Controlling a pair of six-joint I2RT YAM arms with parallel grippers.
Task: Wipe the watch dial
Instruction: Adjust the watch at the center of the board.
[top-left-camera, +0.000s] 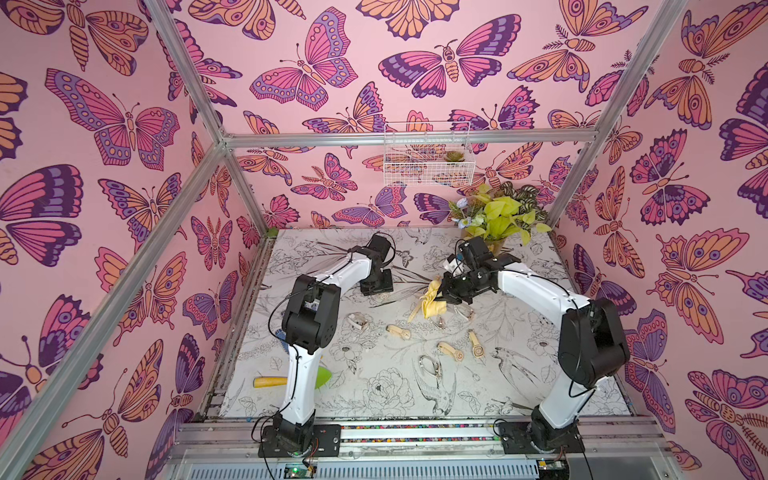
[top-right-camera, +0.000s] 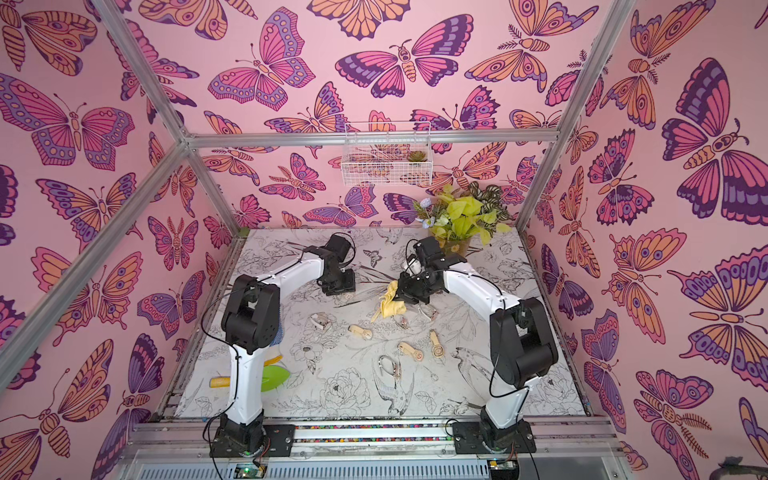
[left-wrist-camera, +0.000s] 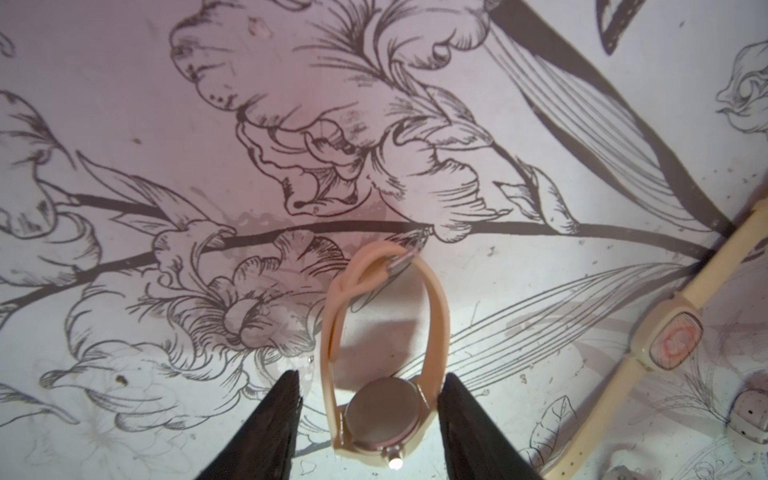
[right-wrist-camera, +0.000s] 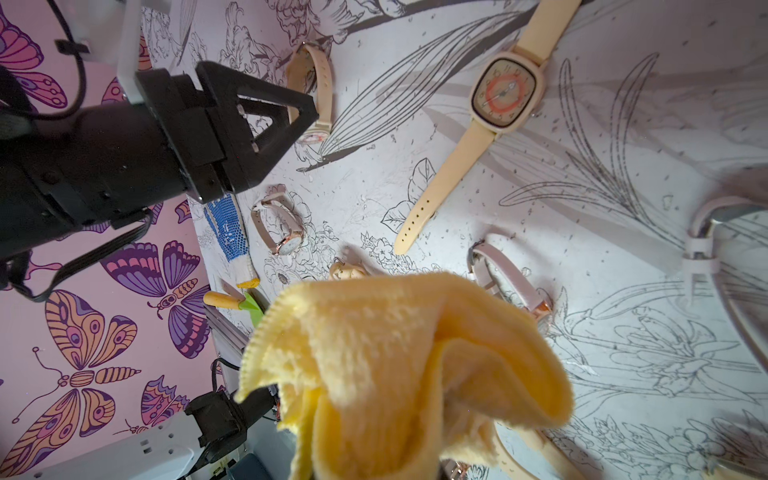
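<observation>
Yellow cloth (right-wrist-camera: 399, 365) hangs in the tight-closed jaws of the right gripper (top-left-camera: 442, 293). Astride the looped cream watch (left-wrist-camera: 380, 419), which rests on its edge on the tabletop (left-wrist-camera: 124, 124), the left gripper (left-wrist-camera: 372, 376) holds its jaws partly open, not yet clamped. Light, floppy-strapped and slick, the watch probably wants gripping across its rigid case.

Stretches the left arm (top-left-camera: 332, 272) forward from a raised elbow and points the left gripper (left-wrist-camera: 372, 376) straight down, low, with its jaws parted. Bends the right arm (top-left-camera: 536, 286) inward from its own raised elbow, wrist tipped down and turned toward the left side. Clamps the right gripper (top-left-camera: 441, 293) shut on a yellow cloth (right-wrist-camera: 407, 357), its fingers hidden under the folds.
</observation>
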